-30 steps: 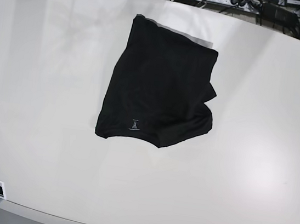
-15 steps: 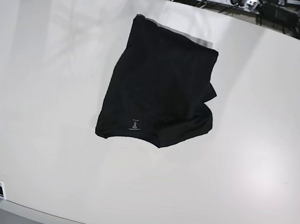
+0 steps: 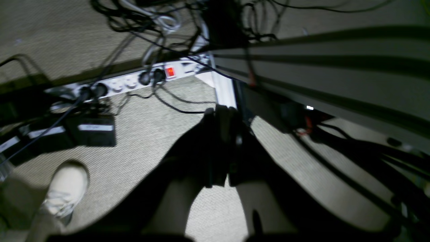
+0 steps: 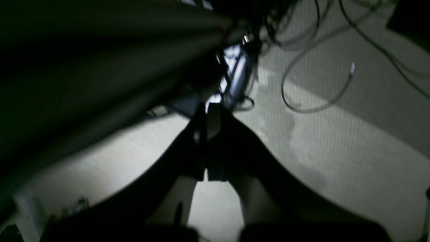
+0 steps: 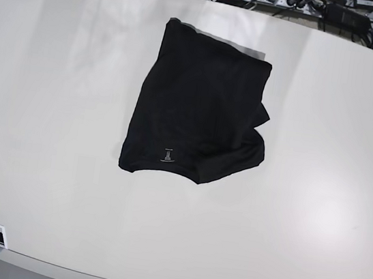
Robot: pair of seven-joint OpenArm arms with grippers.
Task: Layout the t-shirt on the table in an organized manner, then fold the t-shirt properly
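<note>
Shirt (image 5: 197, 113) lying folded-ish mid table (image 5: 55, 95), label near front edge. Left gripper (image 3: 223, 117) clenched, empty, over carpet by power strip (image 3: 134, 80). Right gripper (image 4: 206, 116) same, clenched empty.

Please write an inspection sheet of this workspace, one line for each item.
Surface: white table, glossy, bare around the shirt.
Job's things: black t-shirt lies folded on the table's far half, small label toward the near edge.
Clutter: nothing seen on the table.
Grippers: left pincer shut, empty, over the carpet; right pincer shut, empty, also off the table.
Cables: tangled cords and a power strip on the floor.
Surroundings: carpet; a white shoe at the left wrist view's lower left.
</note>
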